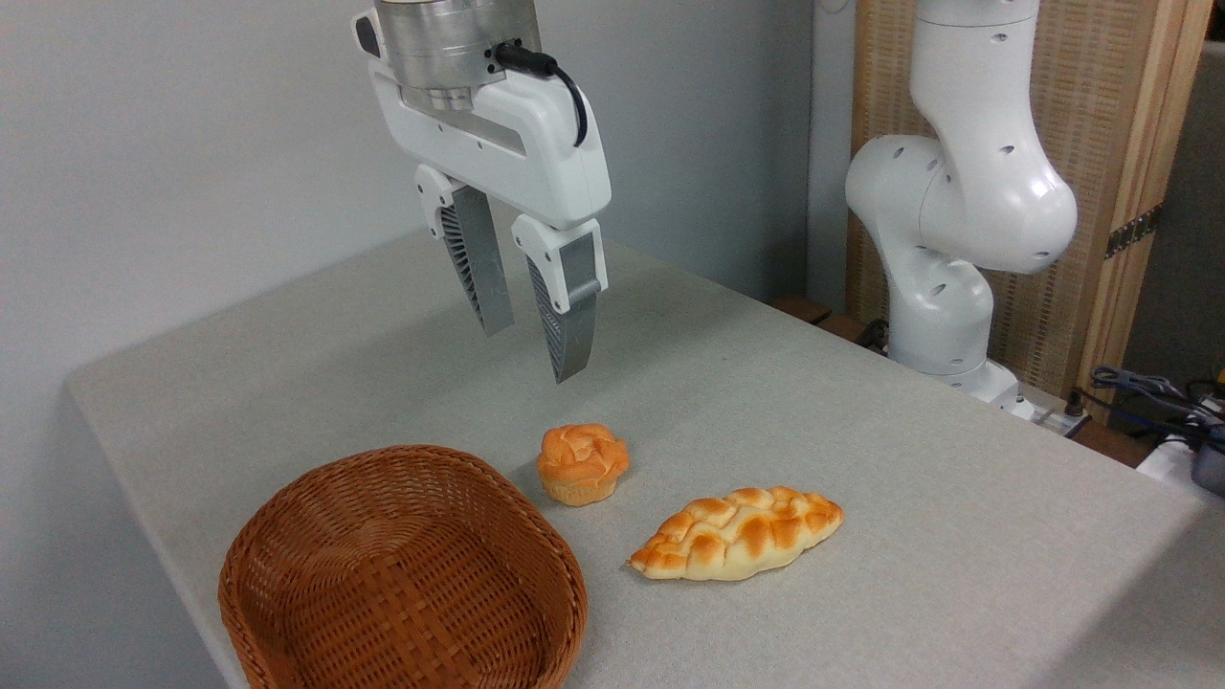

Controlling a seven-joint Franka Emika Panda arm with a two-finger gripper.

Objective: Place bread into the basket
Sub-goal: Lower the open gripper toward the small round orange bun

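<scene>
Bread [583,463] sits upright on the grey table [861,459], paler base down and knotted, swirled top facing up. It is round, so you have no real long axis to line up with; seen from here it looks about as wide as it is tall. It stands just beside the right rim of the basket [402,574], close but apart from it, with a narrow strip of table between them.

Your basket is at the near left corner of the table, open side up, its woven floor bare as far as you can see; its lower edge is cut off by the frame.

To the right of the bread, and a little nearer the camera, lies the braided loaf [735,534]. Its long axis runs from lower left to upper right, pointed ends at each side, and it does not touch the bread.

Your gripper [528,333] hangs above the table, behind and slightly left of the bread, well clear of it. The hand is level, so the fingers [567,325] point straight down. They stand apart with a plain gap between them and nothing in it. The arm's white base column [947,239] rises at the far right edge of the table.
</scene>
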